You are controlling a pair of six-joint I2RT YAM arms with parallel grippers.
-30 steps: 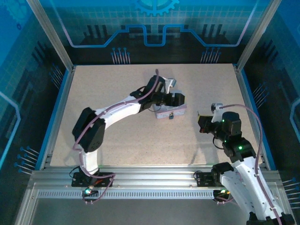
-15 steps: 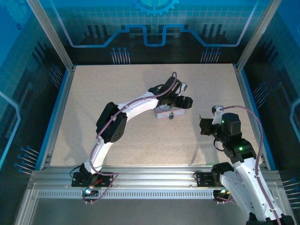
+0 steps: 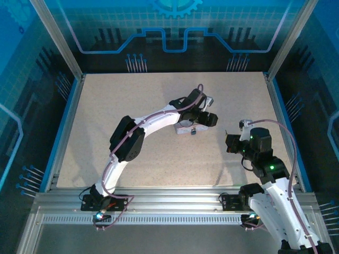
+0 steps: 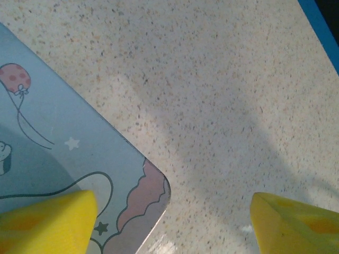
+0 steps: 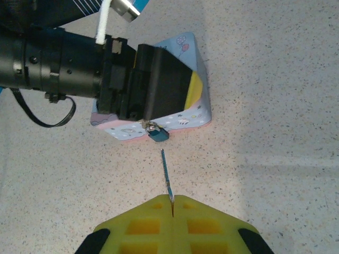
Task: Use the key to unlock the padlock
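We see the padlock (image 5: 158, 133) right at the tin (image 5: 198, 114), touching the tin's edge that faces the right claw (image 5: 172, 207). It is tiny and dark bluish, with a small silver loop on top. It looks hard and light, so we think a small push could make it swing or slide. The tin should be held down.

The key (image 5: 166, 173) is a thin dark sliver just in front of that same tin edge. Its tip points at the padlock and does not touch it. It looks stiff, but slippery and easy to drop. The right claw is pinched tight on the key's back end, which we think is the best place to hold it.

The left claw (image 4: 172, 219) is spread wide over the tin's corner. One yellow finger (image 4: 47, 218) is above the tin, and the other is above the table (image 4: 228, 84) beside the tin.
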